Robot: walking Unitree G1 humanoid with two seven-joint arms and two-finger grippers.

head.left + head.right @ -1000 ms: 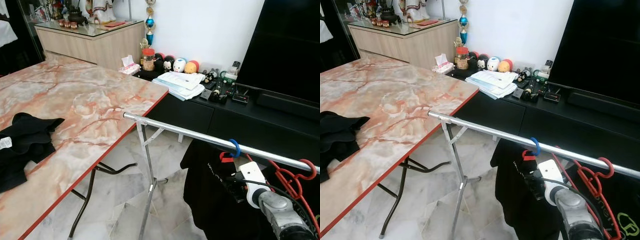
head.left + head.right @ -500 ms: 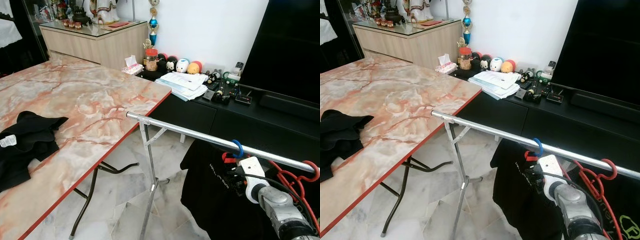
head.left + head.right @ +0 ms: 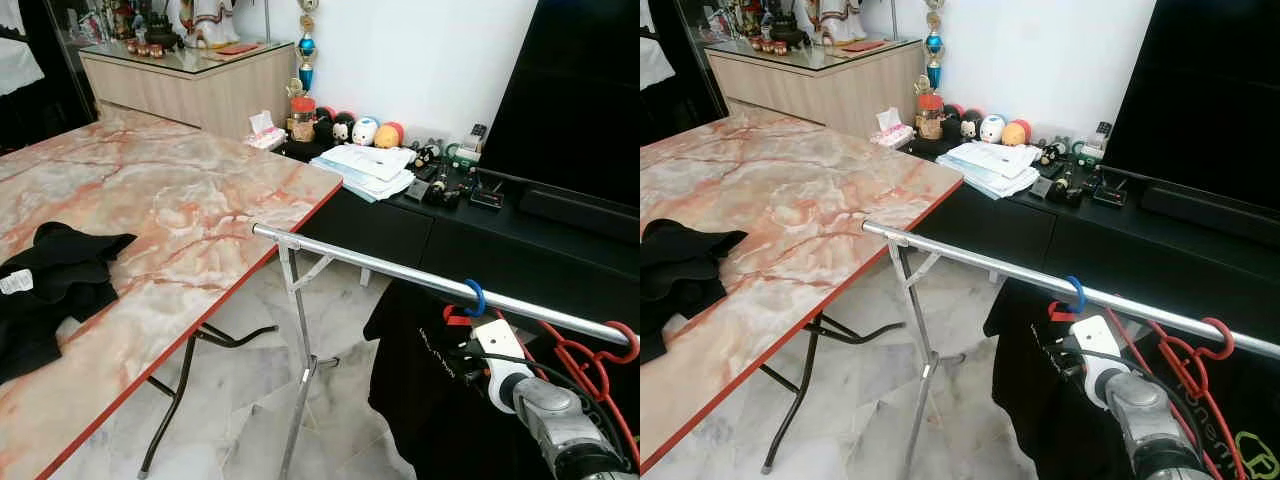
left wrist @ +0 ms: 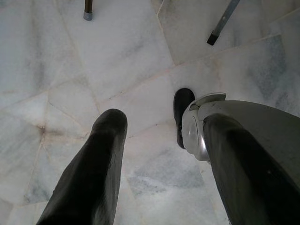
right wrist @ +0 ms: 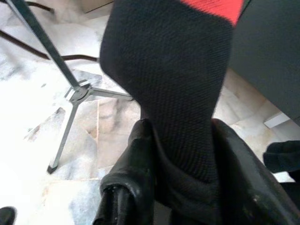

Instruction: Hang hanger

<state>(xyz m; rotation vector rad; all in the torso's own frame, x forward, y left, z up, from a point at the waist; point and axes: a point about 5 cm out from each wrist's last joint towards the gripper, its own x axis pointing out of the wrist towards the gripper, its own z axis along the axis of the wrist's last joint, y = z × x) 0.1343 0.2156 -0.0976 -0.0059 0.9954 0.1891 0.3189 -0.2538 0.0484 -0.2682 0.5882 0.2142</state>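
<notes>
R gripper (image 5: pixel 180 154) has fingers (image 5: pixel 129 178) clamped on black shirt (image 3: pixel 420 390), just below rail (image 3: pixel 400 275). Shirt hangs from blue hook (image 3: pixel 473 296) on rail, near middle of its visible length, beside red hanger (image 3: pixel 590 360). L gripper (image 4: pixel 159 154) hangs over floor (image 4: pixel 117 56), jaws apart. Black cloth (image 3: pixel 50 290) at table's (image 3: pixel 180 190) L edge.

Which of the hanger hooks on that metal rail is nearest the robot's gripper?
The blue hook, hanging on the rail directly above the right gripper, which pinches the black shirt. The red hook sits further along, toward the rail's near end.
</notes>
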